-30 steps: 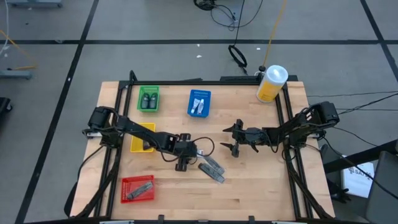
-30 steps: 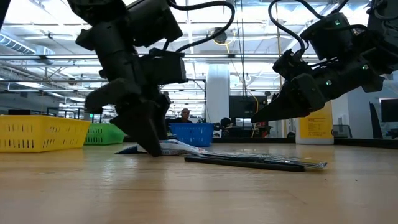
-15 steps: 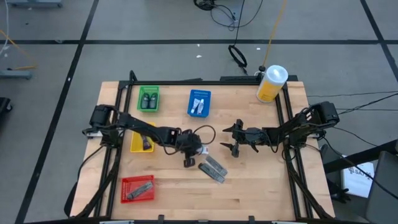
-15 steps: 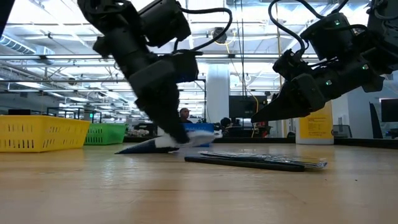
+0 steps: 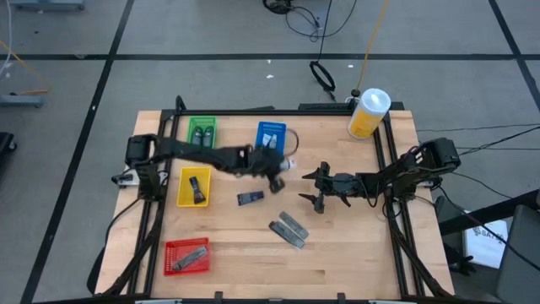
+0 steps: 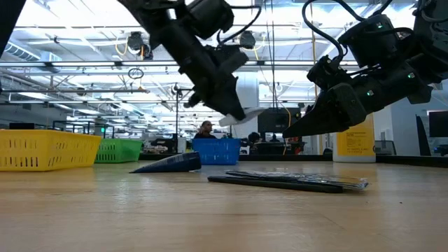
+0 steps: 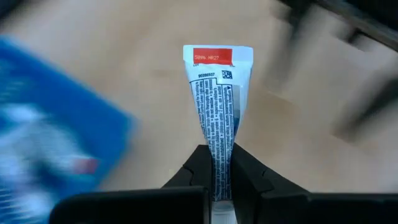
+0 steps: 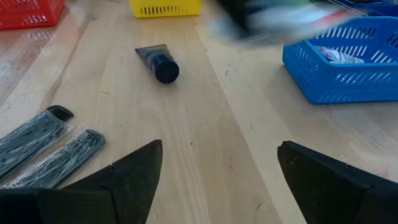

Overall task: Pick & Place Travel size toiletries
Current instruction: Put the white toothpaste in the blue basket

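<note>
1. Gripping a small white tube (image 7: 217,106) by its cap end, our left gripper (image 5: 281,165) has its fingers (image 7: 198,171) clamped tight on it. The flat crimped end with the red label sticks straight out ahead of the fingertips.

2. From table height we can see the tube (image 6: 240,117) is up in the air, well clear of the table (image 5: 337,253).

4. From overhead, our left gripper sits just beside the blue tray (image 5: 270,140), on the side nearer the middle of the table. That tray already has whitish tubes in it.

5. A dark tube (image 5: 250,198) lies flat on the wood behind and below our left fingers, near the yellow tray (image 5: 193,187). It's apart from everything else.

6. Our right gripper (image 5: 316,187) hangs off the table with its fingers (image 8: 127,180) spread wide and nothing between them. The dark tube (image 8: 159,63) lies out ahead of them.

7. Two grey flat packets (image 5: 288,229) lie side by side on the wood, off to one side of our right fingers and a bit in front of them.

8. Other stuff on the table: a green tray (image 5: 201,133) with dark little bottles, a red tray (image 5: 186,256) with a grey packet in it, and the big yellow canister (image 5: 368,113) at the far corner.
</note>
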Tool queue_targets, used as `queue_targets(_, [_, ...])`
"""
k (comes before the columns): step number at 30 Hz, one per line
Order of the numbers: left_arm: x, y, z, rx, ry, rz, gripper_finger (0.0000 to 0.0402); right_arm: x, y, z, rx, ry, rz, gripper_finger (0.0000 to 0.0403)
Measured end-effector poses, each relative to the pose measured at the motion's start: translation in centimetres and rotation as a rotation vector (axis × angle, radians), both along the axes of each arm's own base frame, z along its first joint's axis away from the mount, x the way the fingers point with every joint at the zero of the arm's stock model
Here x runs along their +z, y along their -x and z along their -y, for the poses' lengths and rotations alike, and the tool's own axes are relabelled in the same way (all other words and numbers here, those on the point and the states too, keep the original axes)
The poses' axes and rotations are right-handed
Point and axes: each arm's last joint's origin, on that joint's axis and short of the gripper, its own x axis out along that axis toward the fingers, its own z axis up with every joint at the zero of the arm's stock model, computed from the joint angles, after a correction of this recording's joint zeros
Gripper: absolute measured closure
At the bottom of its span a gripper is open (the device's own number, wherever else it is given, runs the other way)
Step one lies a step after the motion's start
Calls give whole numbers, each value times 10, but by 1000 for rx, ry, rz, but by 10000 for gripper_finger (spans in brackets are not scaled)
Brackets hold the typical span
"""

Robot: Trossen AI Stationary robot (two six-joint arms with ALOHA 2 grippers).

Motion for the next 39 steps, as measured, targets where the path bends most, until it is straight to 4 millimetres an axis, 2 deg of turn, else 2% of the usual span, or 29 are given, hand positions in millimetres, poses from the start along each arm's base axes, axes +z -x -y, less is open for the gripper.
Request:
queue_targets(5, [14,7,-56,227,-4,-32,380,0,0,0,0,0,0,94])
queue_targets(9, [13,23,-98,311,76,-58,380,0,0,0,0,0,0,94])
queue_targets(14, [12,37,-129,412,119,-50,380,0,0,0,0,0,0,94])
queue_targets(18, [13,39,-134,444,154,-19,380,0,0,0,0,0,0,94])
queue_targets(25, [13,34,-125,455,180,-9,355,0,0,0,0,0,0,94])
queue_targets(31, [1,25,-118,460,174,-22,343,0,0,0,0,0,-2,94])
queue_targets(36, [-6,21,-120,479,181,-3,342,-1,0,0,-2,-4,-7,94])
queue_targets(39, [-17,19,-120,489,197,-27,342,-1,0,0,-5,-8,-9,94])
